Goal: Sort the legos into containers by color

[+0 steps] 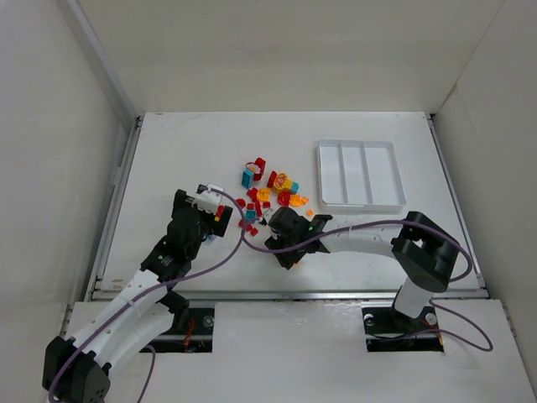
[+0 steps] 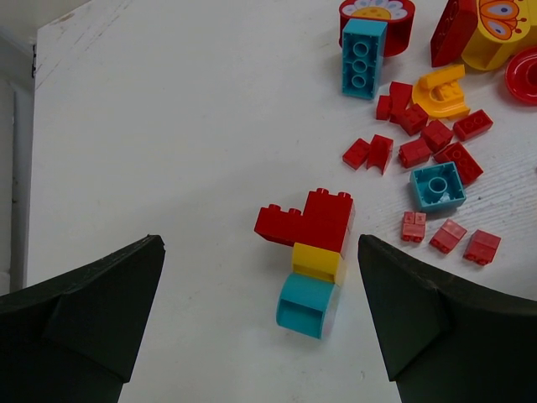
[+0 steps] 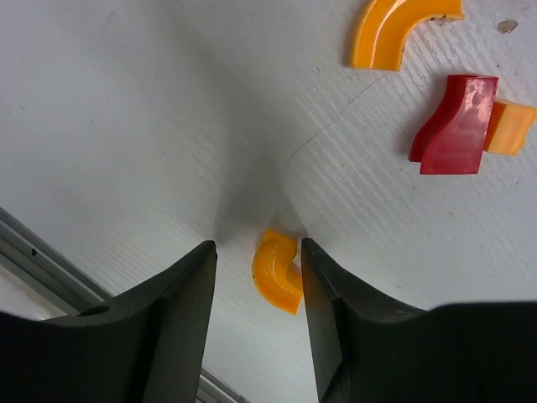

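Note:
The legos [image 1: 268, 189] lie scattered in red, orange-yellow and teal at the table's middle, left of the white tray of containers [image 1: 321, 172]. My right gripper [image 3: 258, 245] is low on the table and open, its jaws either side of a small orange curved piece [image 3: 275, 273]. That piece touches the right finger [image 3: 323, 294], with a gap to the left one. My left gripper [image 2: 258, 243] is wide open over a joined stack: red brick [image 2: 315, 220], yellow brick [image 2: 317, 262], teal curved piece [image 2: 306, 304]. Nothing is held.
The tray's three compartments [image 1: 361, 172] look empty. Beyond the right gripper lie another orange arc [image 3: 394, 29] and a red piece [image 3: 453, 122]. A metal rail [image 3: 50, 269] runs along the near table edge by the right fingers. White walls enclose the table.

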Robot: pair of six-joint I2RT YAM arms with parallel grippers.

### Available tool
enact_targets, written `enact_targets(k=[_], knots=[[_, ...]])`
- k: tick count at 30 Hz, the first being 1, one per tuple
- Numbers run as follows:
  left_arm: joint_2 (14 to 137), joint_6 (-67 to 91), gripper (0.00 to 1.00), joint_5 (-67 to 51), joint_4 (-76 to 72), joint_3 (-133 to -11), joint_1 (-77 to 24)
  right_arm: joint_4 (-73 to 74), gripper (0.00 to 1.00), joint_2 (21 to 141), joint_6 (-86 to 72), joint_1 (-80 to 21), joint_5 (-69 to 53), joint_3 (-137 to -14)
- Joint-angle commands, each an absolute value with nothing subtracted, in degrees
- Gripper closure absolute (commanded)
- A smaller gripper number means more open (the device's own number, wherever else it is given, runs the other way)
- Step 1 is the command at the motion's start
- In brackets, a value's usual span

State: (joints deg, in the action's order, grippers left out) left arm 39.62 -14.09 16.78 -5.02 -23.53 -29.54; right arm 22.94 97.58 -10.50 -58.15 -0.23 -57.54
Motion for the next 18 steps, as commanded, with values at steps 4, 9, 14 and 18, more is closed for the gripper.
enact_targets(k=[4,9,14,18], knots=[[38.76,-14.41,0.0,17.49,-7.65,-22.76,-29.79,27.5,0.49,97.38,-10.46,-58.18,0.44,-60.64],[38.23,-14.41,0.0,17.49,-7.65,-22.76,-29.79,31.19,0.49,100.89,-12.12,-60.2,2.54,-63.36],[38.23,-14.41,0.0,17.49,-8.17,-22.76,-29.79,31.99,0.66,101.43,-12.83,-60.73,3.87,-63.37],[38.23,-14.41,0.0,18.02,-8.17,-22.76,-29.79,31.99,0.87,101.43,-14.15,-60.73,5.27,-62.85]])
